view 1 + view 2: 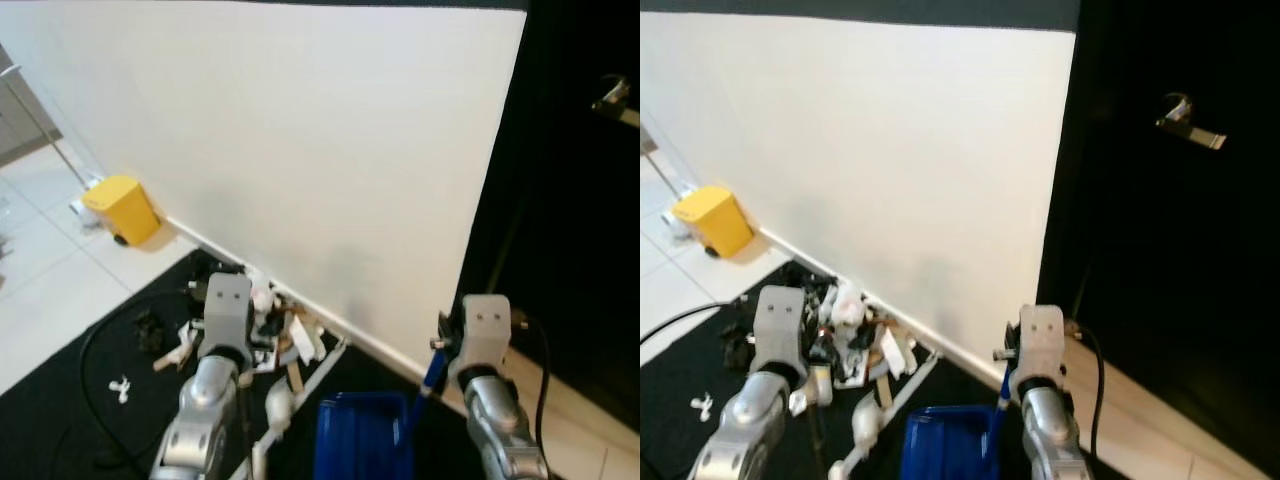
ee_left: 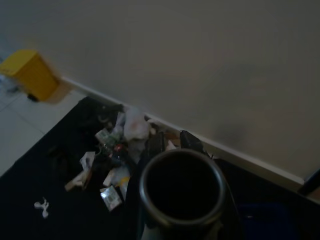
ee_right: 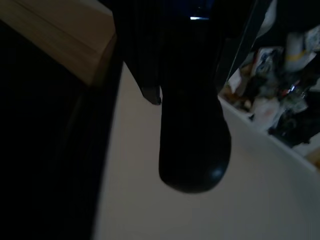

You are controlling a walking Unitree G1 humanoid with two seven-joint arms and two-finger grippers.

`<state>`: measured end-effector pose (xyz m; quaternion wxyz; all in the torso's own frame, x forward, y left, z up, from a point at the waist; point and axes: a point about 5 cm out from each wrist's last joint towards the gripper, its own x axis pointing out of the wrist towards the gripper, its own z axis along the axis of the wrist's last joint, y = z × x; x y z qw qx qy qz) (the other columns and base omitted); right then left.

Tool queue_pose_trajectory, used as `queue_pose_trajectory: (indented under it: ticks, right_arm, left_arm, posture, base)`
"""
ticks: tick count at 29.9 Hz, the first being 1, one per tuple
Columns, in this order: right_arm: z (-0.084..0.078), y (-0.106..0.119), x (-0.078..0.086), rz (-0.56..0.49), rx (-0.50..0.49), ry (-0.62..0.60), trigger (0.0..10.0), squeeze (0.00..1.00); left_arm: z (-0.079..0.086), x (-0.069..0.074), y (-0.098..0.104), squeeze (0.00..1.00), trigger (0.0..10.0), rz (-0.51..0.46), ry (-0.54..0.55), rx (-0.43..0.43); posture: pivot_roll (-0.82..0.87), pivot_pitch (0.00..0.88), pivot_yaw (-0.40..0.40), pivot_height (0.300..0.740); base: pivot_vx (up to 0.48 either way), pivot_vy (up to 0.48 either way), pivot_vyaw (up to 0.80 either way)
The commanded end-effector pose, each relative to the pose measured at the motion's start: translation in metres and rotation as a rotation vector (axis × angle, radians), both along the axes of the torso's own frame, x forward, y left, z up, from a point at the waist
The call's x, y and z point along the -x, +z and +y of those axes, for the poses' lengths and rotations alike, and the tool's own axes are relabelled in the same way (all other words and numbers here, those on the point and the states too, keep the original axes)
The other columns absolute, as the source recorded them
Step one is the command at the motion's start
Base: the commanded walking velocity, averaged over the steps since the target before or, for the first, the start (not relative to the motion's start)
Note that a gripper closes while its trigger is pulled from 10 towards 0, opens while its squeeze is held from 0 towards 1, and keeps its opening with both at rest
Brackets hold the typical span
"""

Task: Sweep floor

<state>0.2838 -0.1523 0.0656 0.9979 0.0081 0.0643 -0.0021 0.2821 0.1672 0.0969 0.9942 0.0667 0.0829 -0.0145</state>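
A pile of litter (image 1: 268, 328), paper scraps and wrappers, lies on a black mat (image 1: 60, 410) against the white wall's skirting. A white strip of floor slants between two mats beside it. In the left wrist view my left gripper (image 2: 172, 142) is shut around the broom's hollow handle end (image 2: 181, 187), above the litter (image 2: 115, 150). A blue dustpan (image 1: 362, 437) rests on the mat near the front; its blue handle (image 1: 432, 372) rises to my right wrist. My right gripper (image 3: 180, 60) is shut on that dark handle (image 3: 194, 150).
A yellow bin (image 1: 122, 208) stands by the wall at the far left on white tiles. A black door (image 1: 580, 200) with a metal lever (image 1: 612, 100) closes off the right. A black cable (image 1: 95, 345) loops over the mat. One small white scrap (image 1: 120, 388) lies apart.
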Motion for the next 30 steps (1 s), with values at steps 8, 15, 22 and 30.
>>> queue_pose_trajectory:
  ticks: [8,15,22,30]
  right_arm:
    - [0.0074,0.0039,-0.001,-0.023,-0.006,0.025,10.0,0.0]
    - [0.0079,0.0035,-0.001,-0.021,-0.008,0.025,10.0,0.0]
    - [0.0087,0.0025,-0.0003,-0.019,-0.011,0.025,10.0,0.0]
    - [0.0088,0.0024,-0.0001,-0.019,-0.01,0.024,10.0,0.0]
  left_arm:
    - [0.0094,0.0033,-0.0022,0.0,10.0,0.01,0.028,-0.026]
    - [0.0097,0.0034,-0.0024,0.0,10.0,0.013,0.028,-0.028]
    - [0.0103,0.0038,-0.0021,0.0,10.0,0.014,0.027,-0.03]
    - [0.0101,0.0038,-0.002,0.0,10.0,0.015,0.025,-0.03]
  posture:
    - [0.0,0.062,0.077,0.74]
    - [0.0,0.062,0.077,0.74]
    - [0.0,0.066,0.081,0.74]
    - [0.0,0.067,0.082,0.74]
  base:
    - [0.0,0.0,0.78]
    - [0.0,0.0,0.78]
    - [0.0,0.0,0.77]
    - [0.0,0.0,0.78]
